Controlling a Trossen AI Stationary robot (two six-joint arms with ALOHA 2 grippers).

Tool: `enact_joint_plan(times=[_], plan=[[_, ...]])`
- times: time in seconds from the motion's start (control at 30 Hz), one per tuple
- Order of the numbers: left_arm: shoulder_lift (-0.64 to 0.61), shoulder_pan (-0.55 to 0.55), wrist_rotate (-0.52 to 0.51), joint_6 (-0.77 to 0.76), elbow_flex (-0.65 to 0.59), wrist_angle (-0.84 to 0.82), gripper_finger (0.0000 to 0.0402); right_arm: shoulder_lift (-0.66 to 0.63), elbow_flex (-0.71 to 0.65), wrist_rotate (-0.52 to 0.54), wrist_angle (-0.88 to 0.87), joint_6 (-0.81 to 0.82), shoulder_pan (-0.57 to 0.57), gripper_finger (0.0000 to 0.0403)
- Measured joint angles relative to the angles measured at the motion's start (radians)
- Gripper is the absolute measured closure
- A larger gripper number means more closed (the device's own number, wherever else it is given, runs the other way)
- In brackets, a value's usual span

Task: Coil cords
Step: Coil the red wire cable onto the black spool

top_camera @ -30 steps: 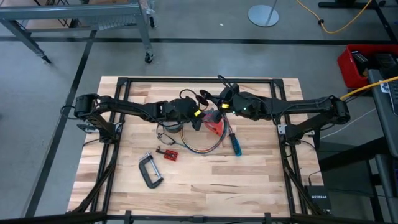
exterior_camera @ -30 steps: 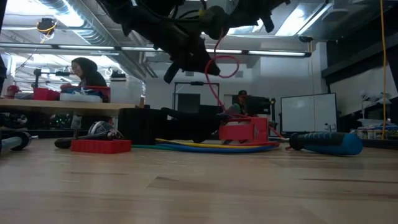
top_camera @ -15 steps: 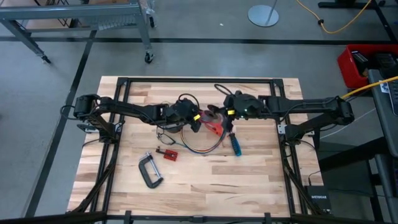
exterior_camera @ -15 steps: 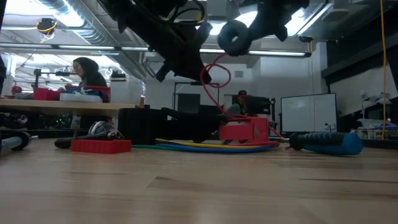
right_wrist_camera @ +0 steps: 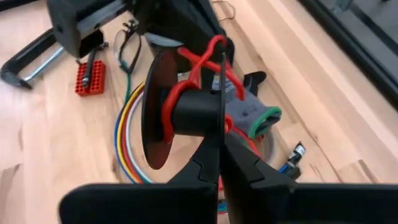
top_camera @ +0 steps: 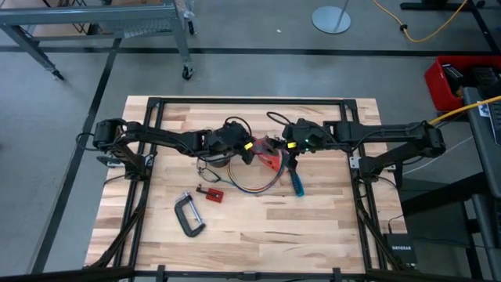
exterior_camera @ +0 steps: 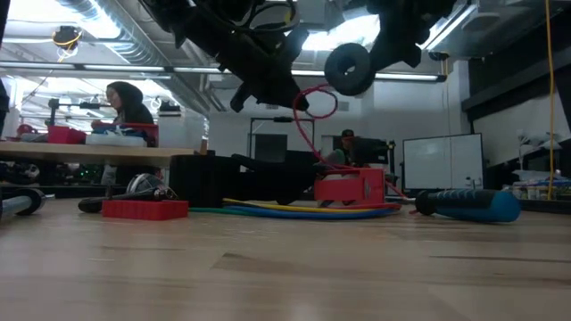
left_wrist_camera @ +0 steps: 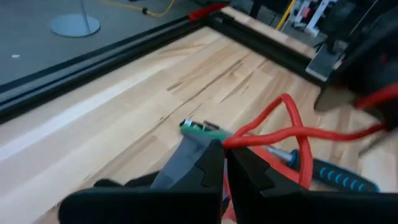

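A thin red cord runs between my two grippers above the table's middle. My left gripper is shut on it; it also shows in the high view. My right gripper, just right of it in the high view, is shut on a black spool whose hub carries turns of the red cord. In the low view the spool hangs high and the cord drops to a red block on the table. A multicolour cable coil lies flat below. My left gripper pinches the red cord between its two fingertips, the fingers lying across it. The cord is clear of the table there and makes a slack loop beyond the fingers on its way to the spool. My right gripper pinches the spool's nearer flange, seen edge-on, between its two fingers. The spool is lifted clear of the table with its axis about level. Red cord is wound on the hub and crosses the flange's rim.
A blue-handled screwdriver lies right of the cable coil. A grey glove with a green cuff lies under the grippers. A small red bit holder and a C-clamp lie toward the near left. A person sits beyond the table.
My right gripper has come toward the table's near edge and a little down with the spool, turning it so that a flange now faces the low view. The red cord's loop between the grippers has shifted with it. My left gripper has stayed shut on the cord.
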Motion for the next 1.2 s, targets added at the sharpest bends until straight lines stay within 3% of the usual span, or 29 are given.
enact_joint_plan(times=[0.23, 0.5, 0.9, 1.2], plan=[[0.000, 0.000, 0.000, 0.048, 0.000, 0.058, 0.0395, 0.000, 0.000, 0.005, -0.084, 0.009, 0.000, 0.0398], [0.000, 0.001, 0.044, 0.211, 0.000, 0.062, 0.0390, 0.000, 0.000, 0.004, -0.107, 0.019, 0.001, 0.0398], [0.000, 0.020, 0.088, 0.237, 0.000, 0.031, 0.0280, 0.000, -0.002, -0.003, -0.207, 0.019, 0.001, 0.0398], [0.000, 0.094, 0.107, 0.152, 0.000, 0.026, 0.0270, 0.000, -0.002, -0.067, -0.238, 0.022, 0.001, 0.0398]])
